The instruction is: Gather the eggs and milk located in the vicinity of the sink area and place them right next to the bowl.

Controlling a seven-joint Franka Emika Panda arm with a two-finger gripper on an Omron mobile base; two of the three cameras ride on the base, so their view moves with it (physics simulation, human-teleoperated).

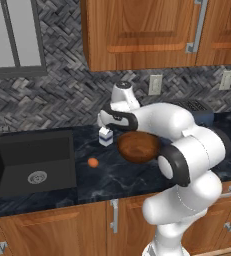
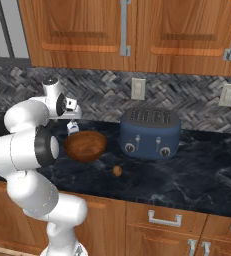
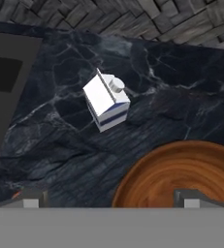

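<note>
A white robot arm reaches over a dark marble desk [image 1: 112, 175] in a kitchen, its claw [image 3: 111, 199] released and holding nothing — the two tips stand wide apart at the bottom of the hand view, above the desk and the bowl's rim. The milk carton [image 3: 106, 101] stands upright in the center of that view, just beyond the wooden bowl [image 3: 181, 174] at lower right. In the left base view, one egg [image 1: 92, 162] lies at center left, between the black sink [image 1: 32, 162] and the bowl. A second egg [image 2: 117, 171] rests near the middle of the right base view — in front of a blue toaster [image 2: 150, 133].
</note>
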